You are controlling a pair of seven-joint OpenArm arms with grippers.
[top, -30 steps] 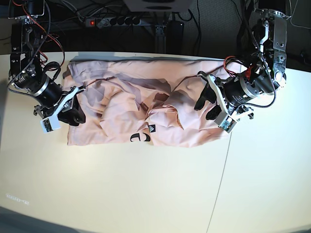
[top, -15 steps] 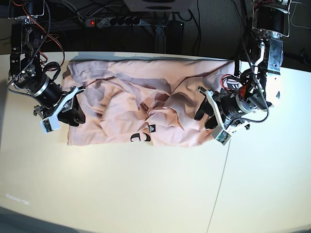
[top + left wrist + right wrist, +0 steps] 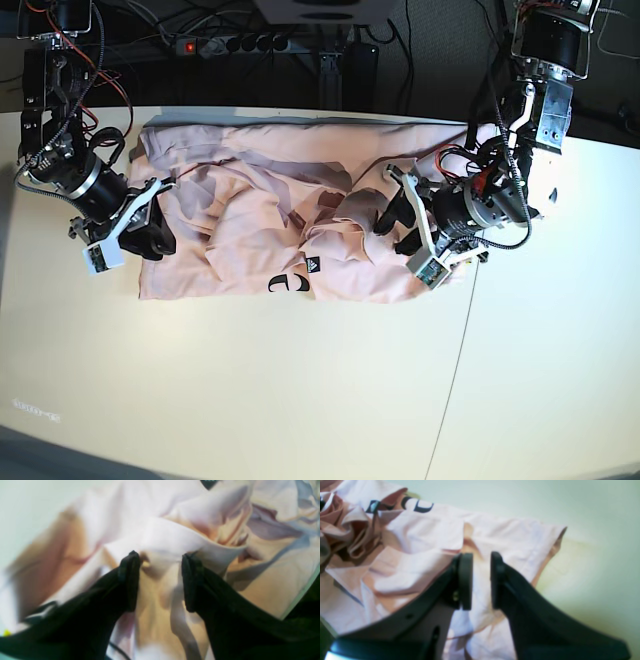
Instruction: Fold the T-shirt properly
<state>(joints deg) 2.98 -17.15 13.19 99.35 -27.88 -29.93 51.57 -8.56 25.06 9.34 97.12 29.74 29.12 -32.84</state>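
Note:
The pale pink T-shirt (image 3: pixel 250 200) lies crumpled across the back of the table, with black lettering (image 3: pixel 288 284) at its front edge. My left gripper (image 3: pixel 395 222) is over the shirt's rumpled right half. In the left wrist view the left gripper (image 3: pixel 160 577) is open, and a raised fold of the T-shirt (image 3: pixel 175 537) sits at its fingertips. My right gripper (image 3: pixel 160 228) rests at the shirt's left edge. In the right wrist view the right gripper (image 3: pixel 481 580) has its jaws a narrow gap apart over flat T-shirt cloth (image 3: pixel 507 537), with the lettering (image 3: pixel 420 506) behind it.
The cream table (image 3: pixel 250 380) has a seam (image 3: pixel 455 370) running down its right part. A power strip (image 3: pixel 230 43) and cables lie behind the table's back edge. The shirt's corner (image 3: pixel 560 530) ends on bare tabletop.
My left arm has swung from the shirt's right edge in over the crumpled cloth, toward the middle. The right arm has stayed in place. Neither gripper's opening has visibly changed.

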